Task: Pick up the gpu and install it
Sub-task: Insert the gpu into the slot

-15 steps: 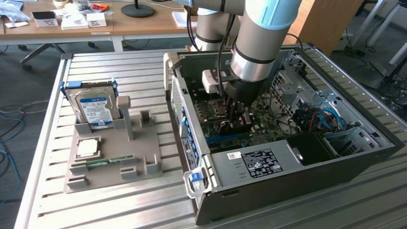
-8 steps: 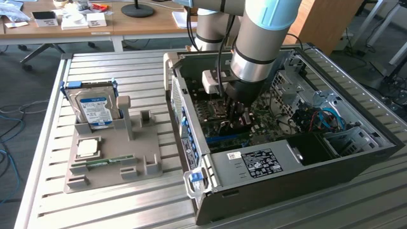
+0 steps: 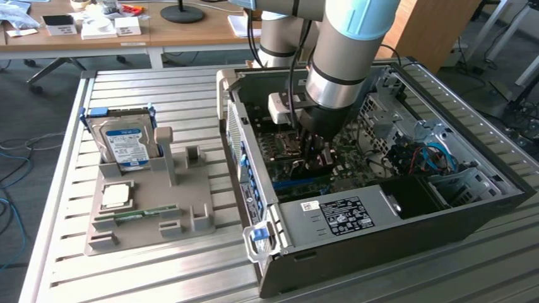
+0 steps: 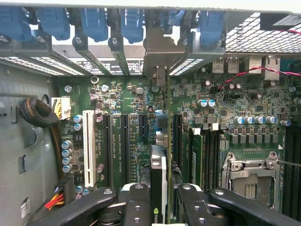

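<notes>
Slatted metal desk point(image 3: 59, 189) carries, at the exterior view's left, a grey plastic holder point(image 3: 151, 208). In it a silver, blue-labelled hard drive point(image 3: 125, 144) stands upright, and a square chip point(image 3: 116, 194) and a green memory stick point(image 3: 139, 214) lie flat. To the right sits an open black case point(image 3: 379, 208) with a green motherboard point(image 4: 117, 94) inside. The gripper point(image 4: 162, 205) reaches in, jaws narrowed onto the gpu point(image 4: 158, 165), a thin card held edge-on over the slots point(image 4: 124, 146), its silvery bracket point(image 4: 162, 49) near the rear openings.

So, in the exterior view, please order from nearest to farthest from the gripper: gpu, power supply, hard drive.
1. gpu, held in the gripper, inside the case.
2. power supply, in a corner of the case.
3. hard drive, on the tray, exterior view's left.
</notes>
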